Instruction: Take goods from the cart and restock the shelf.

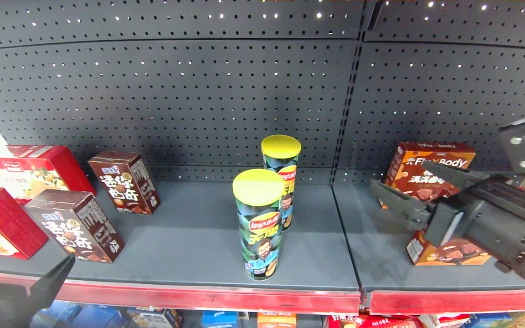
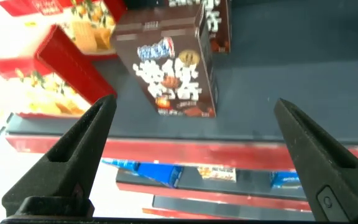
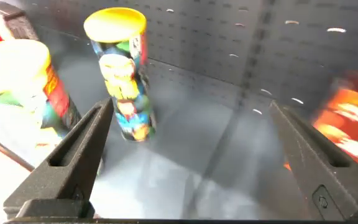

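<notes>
Two chip cans with yellow lids stand upright mid-shelf: a front can [image 1: 259,228] [image 3: 17,87] and a back can [image 1: 281,175] [image 3: 122,78]. My right gripper [image 1: 399,175] [image 3: 190,109] hovers open and empty over the right part of the shelf [image 1: 189,237], well right of the cans and in front of an orange-brown box [image 1: 431,171]. Below the shelf's front left corner, my left gripper [image 1: 25,255] [image 2: 191,112] is open and empty, just before a dark brown box [image 1: 76,225] [image 2: 173,68].
A second brown box [image 1: 126,182] and red boxes [image 1: 25,171] [image 2: 55,81] fill the left end. Another orange box [image 1: 449,253] [image 3: 347,130] lies flat under my right arm. A pegboard back wall [image 1: 198,100] and a red front lip [image 1: 198,298] bound the shelf; more goods sit on the shelf below.
</notes>
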Controlling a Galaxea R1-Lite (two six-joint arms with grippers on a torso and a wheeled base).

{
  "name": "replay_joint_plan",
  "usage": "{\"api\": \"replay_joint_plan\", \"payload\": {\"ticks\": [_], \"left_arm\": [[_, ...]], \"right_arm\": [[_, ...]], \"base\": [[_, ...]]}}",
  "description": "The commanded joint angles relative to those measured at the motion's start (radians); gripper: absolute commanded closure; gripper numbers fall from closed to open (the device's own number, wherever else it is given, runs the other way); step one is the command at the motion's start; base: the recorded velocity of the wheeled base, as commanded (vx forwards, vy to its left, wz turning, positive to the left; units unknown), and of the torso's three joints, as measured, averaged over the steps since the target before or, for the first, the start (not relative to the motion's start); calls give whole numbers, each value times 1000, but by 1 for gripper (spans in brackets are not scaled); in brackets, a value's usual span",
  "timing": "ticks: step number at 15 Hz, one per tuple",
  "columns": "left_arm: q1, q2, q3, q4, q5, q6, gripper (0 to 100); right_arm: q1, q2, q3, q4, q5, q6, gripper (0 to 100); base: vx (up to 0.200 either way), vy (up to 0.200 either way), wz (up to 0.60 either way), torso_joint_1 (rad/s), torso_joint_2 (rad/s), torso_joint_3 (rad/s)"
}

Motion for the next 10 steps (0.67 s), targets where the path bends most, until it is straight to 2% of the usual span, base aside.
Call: {"api": "replay_joint_plan", "payload": {"ticks": [1, 4, 8, 9, 10], "left_arm": [[3, -47, 24, -1, 2, -7, 0], [0, -59, 25, -1, 0, -27, 0], [-6, -65, 32, -1, -6, -27, 0], [-6, -65, 30, -1, -6, -25, 0], [-6, -64, 30, -1, -6, -25, 0]], "right_arm": [[37, -211, 39, 51, -63, -46, 0], [40, -364, 42, 174, -169, -125, 0], [40, -483, 93, 196, -502, -124, 0], [40, -501, 99, 196, -539, -124, 0], [40, -541, 110, 197, -634, -124, 0]], "base": [[0, 0, 0, 0, 0, 0], [0, 0, 0, 0, 0, 0], [0, 0, 0, 0, 0, 0], [0, 0, 0, 0, 0, 0], [0, 0, 0, 0, 0, 0]]}}
